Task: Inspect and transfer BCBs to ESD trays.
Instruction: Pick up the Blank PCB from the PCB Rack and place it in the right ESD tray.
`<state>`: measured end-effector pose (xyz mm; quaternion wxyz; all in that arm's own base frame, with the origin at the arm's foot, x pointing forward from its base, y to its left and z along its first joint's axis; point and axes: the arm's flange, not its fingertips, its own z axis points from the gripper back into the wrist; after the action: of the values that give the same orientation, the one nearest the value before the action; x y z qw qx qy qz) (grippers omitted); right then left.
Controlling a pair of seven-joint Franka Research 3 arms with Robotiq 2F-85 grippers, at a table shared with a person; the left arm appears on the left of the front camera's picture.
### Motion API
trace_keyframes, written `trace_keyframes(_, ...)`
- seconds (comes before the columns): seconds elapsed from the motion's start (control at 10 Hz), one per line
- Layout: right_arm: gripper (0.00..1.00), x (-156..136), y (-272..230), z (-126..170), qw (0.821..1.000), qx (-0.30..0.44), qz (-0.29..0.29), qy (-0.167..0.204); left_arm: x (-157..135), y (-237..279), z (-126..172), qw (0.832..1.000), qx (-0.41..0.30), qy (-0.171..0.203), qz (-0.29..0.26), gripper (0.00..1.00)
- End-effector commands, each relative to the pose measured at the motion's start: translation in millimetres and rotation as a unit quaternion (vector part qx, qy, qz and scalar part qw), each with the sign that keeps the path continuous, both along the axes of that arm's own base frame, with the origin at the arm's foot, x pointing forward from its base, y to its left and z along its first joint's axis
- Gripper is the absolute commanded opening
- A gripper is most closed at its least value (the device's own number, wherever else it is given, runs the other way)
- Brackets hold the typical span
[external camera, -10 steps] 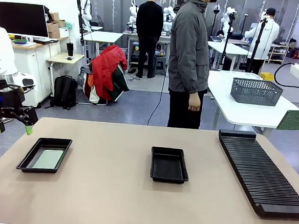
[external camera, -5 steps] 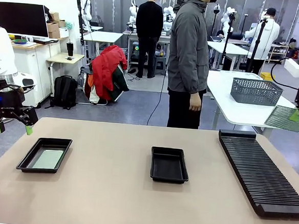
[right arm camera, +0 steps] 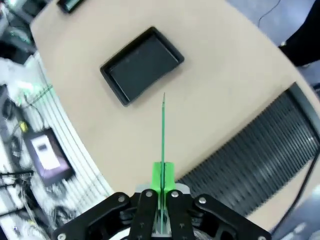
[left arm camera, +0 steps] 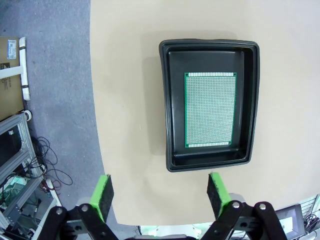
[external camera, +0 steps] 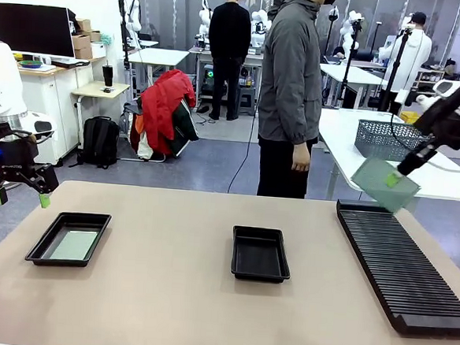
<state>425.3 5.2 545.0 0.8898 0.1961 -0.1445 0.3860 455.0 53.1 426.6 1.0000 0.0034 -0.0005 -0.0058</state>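
- Right claw (right arm camera: 163,175): jaws together, clamped on a BCB (right arm camera: 163,130) by one edge. In my wrist cam the board is edge-on, a thin green line rising from the pads.
- Front cam: that BCB hangs tilted in the air over the far end of the ribbed rack (external camera: 401,263), not touching it. I read this as the inspect step, w/ the transfer not yet done.
- Below the held board in the wrist cam is the mid tray (right arm camera: 142,65), floor bare. It's the likely drop spot, imo.
- Left claw (left arm camera: 160,192): jaws wide apart, holding nothing. It hovers over the table (external camera: 165,310) edge near the left tray (left arm camera: 167,100), clear of it.
- The left tray holds a second BCB (left arm camera: 210,110) lying flat on the floor, approx centred and square to the walls. I count that one as done.
- Tally as I see it: 1 board trayed, 1 in the air, mid tray to fill. The rack slots look bare from the front cam, but I can't be sure at this res.
- Person (external camera: 291,82) stands at the far side, hands off the table.
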Motion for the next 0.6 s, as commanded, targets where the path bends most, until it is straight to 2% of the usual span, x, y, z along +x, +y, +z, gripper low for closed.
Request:
trace_keyframes(0.0, 0.02, 2.7, 28.1, -13.0, 0.992, 0.054, -0.106, 0.03, 0.3, 0.4, -0.3, 1.0, 0.0, 0.0, 0.001, 1.0)
trace_keyframes(0.2, 0.02, 6.5, 56.5, -35.4, 0.975, 0.088, -0.181, 0.093, 0.3, 0.4, -0.3, 1.0, 0.0, 0.0, 0.001, 1.0)
trace_keyframes(0.3, 0.02, 8.9, 73.0, -51.0, 0.965, 0.118, -0.199, 0.121, 0.3, 0.4, -0.3, 1.0, 0.0, 0.0, 0.001, 1.0)
trace_keyframes(0.5, 0.02, 11.5, 99.7, -78.5, 0.947, 0.143, -0.243, 0.152, 0.3, 0.4, -0.3, 1.0, 0.0, 0.0, 0.001, 1.0)
